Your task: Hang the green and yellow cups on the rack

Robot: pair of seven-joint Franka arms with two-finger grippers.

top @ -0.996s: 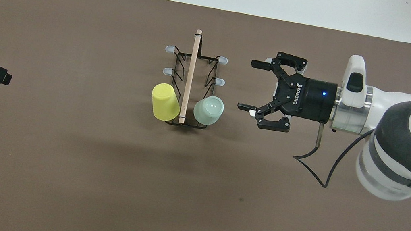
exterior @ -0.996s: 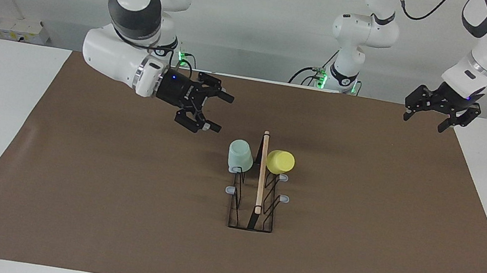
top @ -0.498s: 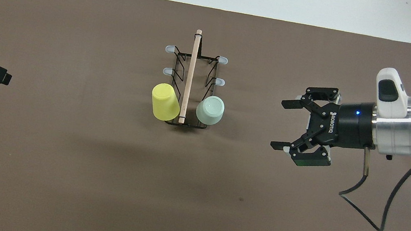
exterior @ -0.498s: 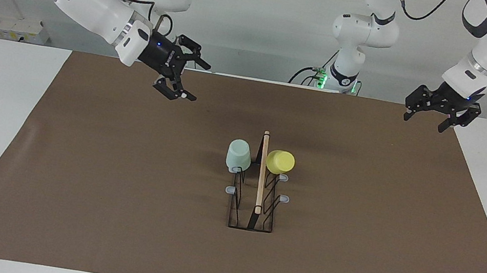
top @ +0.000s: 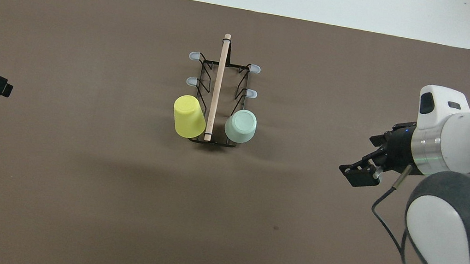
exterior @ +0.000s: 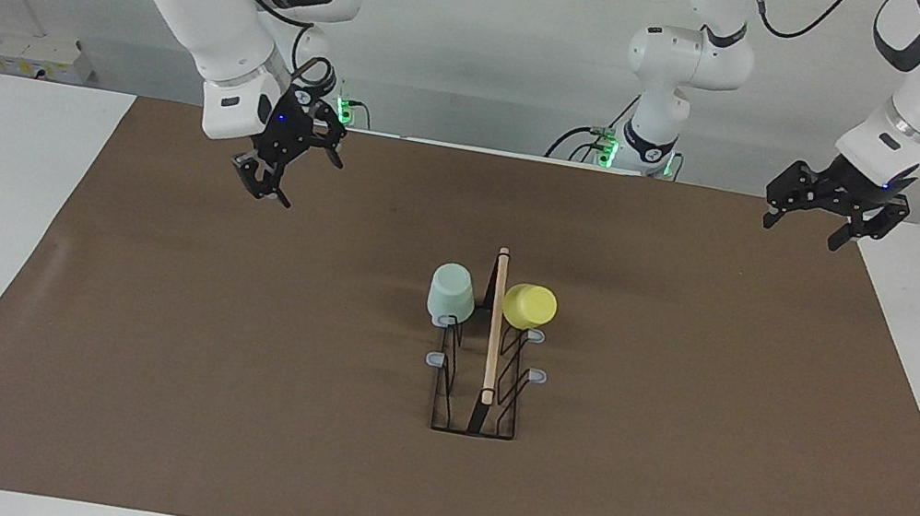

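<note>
Both cups done: green cup (exterior: 452, 294) and yellow cup (exterior: 529, 306) sit upside-down on rack (exterior: 491, 338) pegs at the robots' end. Right gripper (exterior: 281, 165) released, empty, well clear of rack. Left gripper (exterior: 832, 211) also released, waiting over mat (exterior: 217, 367) edge.

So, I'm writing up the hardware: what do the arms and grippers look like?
Both arms have glossy white shells with dark grey joint bands. The right gripper and left gripper are black linkage types with blue lights at the wrists and thin black cables.
</note>
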